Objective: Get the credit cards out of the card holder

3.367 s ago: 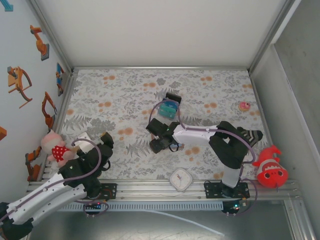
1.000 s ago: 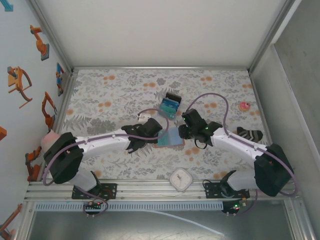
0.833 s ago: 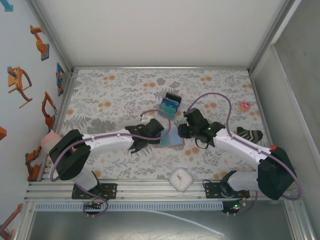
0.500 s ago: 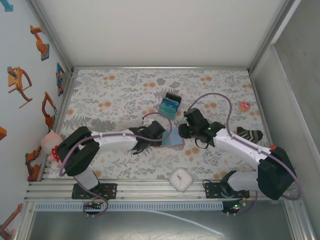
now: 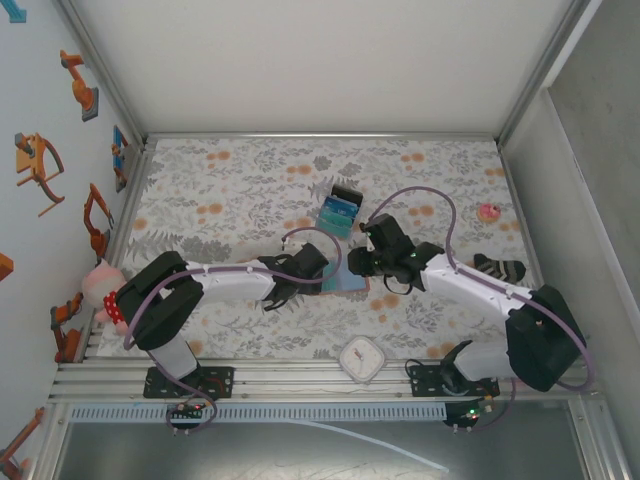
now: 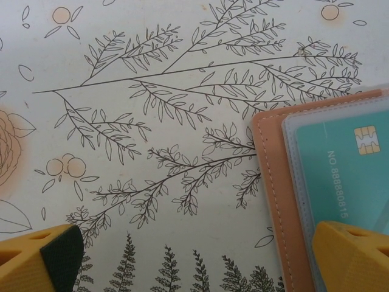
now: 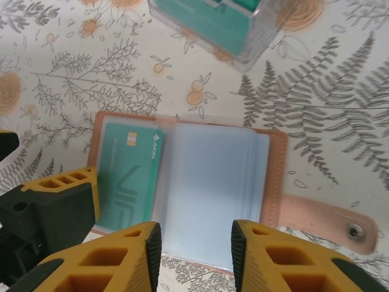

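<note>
the terracotta-brown leather card holder (image 7: 200,176) lies open and flat on the fern-and-flower printed table cloth (image 6: 152,121), mid-table, pale blue-grey inside facing up. a teal plastic credit card (image 7: 127,176) sits in its left half under a clear sleeve; the right half shows empty-looking clear sleeves, and i cannot tell whether more cards are tucked there. the small brown closing tab (image 7: 328,222) sticks out from the middle of the holder's right edge. just beyond the far edge stands a clear plastic box (image 7: 225,24) with more teal cards in it.

the left gripper (image 6: 194,261) is spread wide with nothing in it — one yellow fingertip over the holder's left edge, the other out over bare cloth. the right gripper (image 7: 194,255) hangs over the holder's near edge, jaws partly apart, nothing clamped between them.
</note>
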Controlling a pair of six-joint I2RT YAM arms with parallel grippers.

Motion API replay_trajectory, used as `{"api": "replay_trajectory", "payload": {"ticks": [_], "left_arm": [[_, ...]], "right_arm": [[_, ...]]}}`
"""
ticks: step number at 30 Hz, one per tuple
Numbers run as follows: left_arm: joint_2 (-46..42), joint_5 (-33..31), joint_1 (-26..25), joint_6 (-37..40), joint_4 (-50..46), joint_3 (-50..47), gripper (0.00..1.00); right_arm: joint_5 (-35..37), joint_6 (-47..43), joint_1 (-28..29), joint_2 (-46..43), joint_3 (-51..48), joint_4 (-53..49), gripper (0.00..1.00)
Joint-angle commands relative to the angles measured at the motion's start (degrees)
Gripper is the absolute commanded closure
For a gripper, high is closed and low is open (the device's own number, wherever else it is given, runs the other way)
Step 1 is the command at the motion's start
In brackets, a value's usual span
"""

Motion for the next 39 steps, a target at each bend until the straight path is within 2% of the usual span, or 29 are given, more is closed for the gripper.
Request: {"api": "replay_trajectory", "payload": {"ticks": [1, 4, 9, 14, 39], "left_arm": [[0.4, 0.0, 0.4, -1.4, -0.7, -1.4, 0.03], [0.0, 0.4, 0.5, -1.6, -0.3, -2.2, 0.03], [0.5, 1.9, 0.8, -2.3, 0.8, -3.2, 0.03], [1.1, 3.2, 0.8, -3.8, 1.4, -4.5, 0.03], [1.7, 4.3, 0.7, -5.1, 1.2, -5.2, 0.03]], "right_arm": [[-3.6, 0.9, -0.4, 1.9, 1.8, 2.3, 0.68], [-6.9, 1.7, -0.6, 4.4, 2.4, 3.4, 0.73], [-12.9, 4.1, -0.6, 10.0, 4.2, 4.2, 0.7], [-16.0, 5.8, -0.6, 13.7, 4.6, 6.6, 0.69], [-19.9, 9.4, -2.6, 21.0, 3.0, 13.3, 0.88]]}}
